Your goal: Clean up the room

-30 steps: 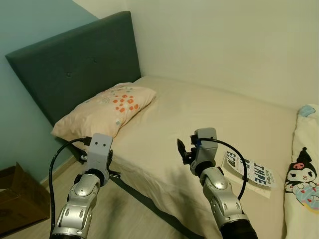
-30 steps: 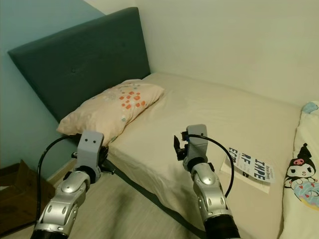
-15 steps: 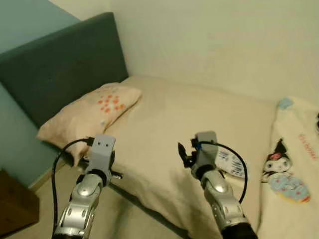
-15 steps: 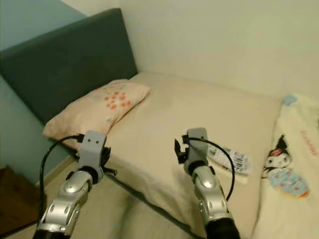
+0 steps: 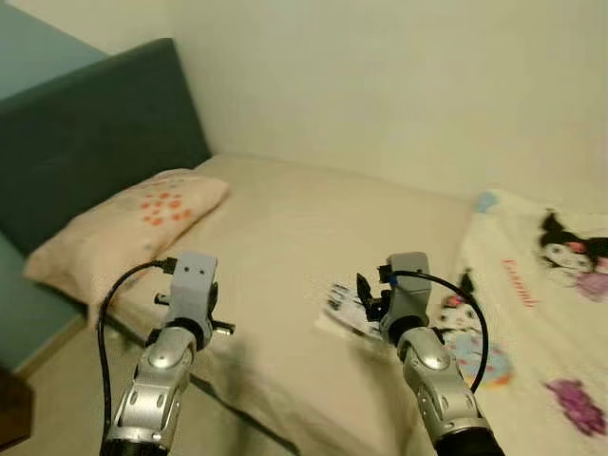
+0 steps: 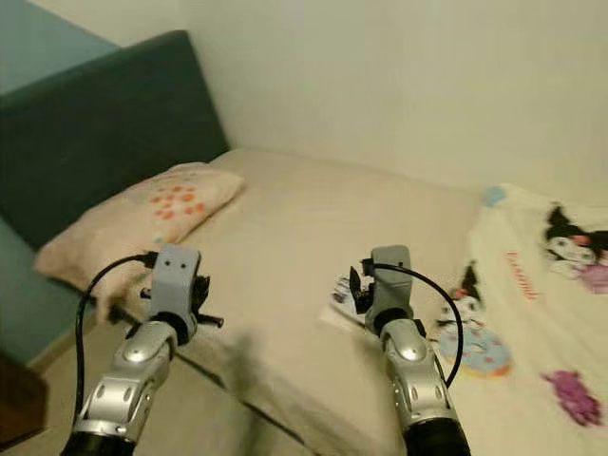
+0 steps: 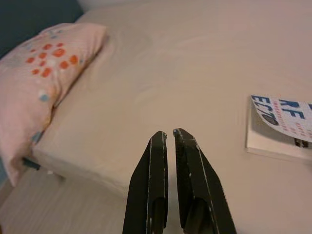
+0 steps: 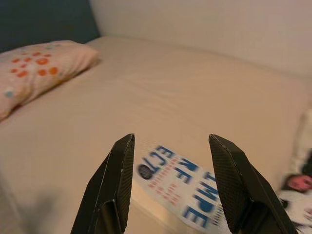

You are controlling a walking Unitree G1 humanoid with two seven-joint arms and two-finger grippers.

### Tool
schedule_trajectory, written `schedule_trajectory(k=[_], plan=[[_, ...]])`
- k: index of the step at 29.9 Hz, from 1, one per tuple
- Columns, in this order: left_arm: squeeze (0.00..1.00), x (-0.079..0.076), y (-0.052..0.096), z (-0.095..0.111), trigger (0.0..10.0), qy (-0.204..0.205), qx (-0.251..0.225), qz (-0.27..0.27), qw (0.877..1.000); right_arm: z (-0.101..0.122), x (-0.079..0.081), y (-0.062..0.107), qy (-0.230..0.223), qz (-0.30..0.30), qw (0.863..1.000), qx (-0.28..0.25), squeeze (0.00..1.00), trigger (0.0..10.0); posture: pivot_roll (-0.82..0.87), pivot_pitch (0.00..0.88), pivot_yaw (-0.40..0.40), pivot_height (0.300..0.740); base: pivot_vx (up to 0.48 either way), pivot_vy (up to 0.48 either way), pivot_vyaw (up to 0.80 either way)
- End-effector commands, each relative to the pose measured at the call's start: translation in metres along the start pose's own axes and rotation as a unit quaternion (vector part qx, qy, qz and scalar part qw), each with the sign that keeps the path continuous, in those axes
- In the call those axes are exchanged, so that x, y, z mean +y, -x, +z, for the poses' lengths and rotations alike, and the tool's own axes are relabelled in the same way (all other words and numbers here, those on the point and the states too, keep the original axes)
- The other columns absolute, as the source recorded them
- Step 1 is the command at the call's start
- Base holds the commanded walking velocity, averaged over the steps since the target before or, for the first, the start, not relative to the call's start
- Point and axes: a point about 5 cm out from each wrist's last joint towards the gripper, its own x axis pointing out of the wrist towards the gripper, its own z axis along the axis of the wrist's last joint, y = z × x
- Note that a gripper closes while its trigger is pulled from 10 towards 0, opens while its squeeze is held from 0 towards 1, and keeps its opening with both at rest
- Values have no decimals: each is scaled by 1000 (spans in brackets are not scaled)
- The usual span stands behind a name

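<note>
Here, from left to right: pillow [image 5: 123,223] by the dark headboard [image 5: 90,142]; left gripper [image 7: 169,134], fingers together, raised over the bed's [image 5: 285,218] near edge; book [image 8: 187,183] flat on the sheet, just below the right gripper [image 8: 170,141], fingers spread apart; cartoon-print blanket [image 5: 541,313] beside the book.

Your right gripper [image 8: 170,146], fingers spread, hangs above the white blue-lettered book [image 8: 187,183] on the beige bed sheet [image 8: 161,92].
</note>
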Motion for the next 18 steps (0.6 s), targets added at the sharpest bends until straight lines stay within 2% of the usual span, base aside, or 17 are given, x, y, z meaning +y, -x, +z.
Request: schedule_trajectory(k=[1, 3, 13, 18], plan=[[0, 11, 3, -8, 10000, -10, 21, 13, 1000, -1, 10, -1, -7, 13, 1000, 3, 0, 10000, -68, 98, 98, 740, 0, 480, 0], [0, 11, 3, -8, 10000, -7, 20, 12, 1000, -1, 10, -1, -7, 14, 1000, 3, 0, 10000, -65, 99, 95, 740, 0, 480, 0], [0, 7, 2, -3, 10000, -12, -3, 15, 1000, -1, 8, -1, -6, 8, 1000, 4, 0, 10000, -67, 109, 94, 740, 0, 0, 0], [0, 4, 3, -1, 10000, -15, -8, 13, 1000, 0, 6, 0, -20, 3, 1000, 0, 0, 10000, -67, 109, 94, 740, 0, 0, 0]])
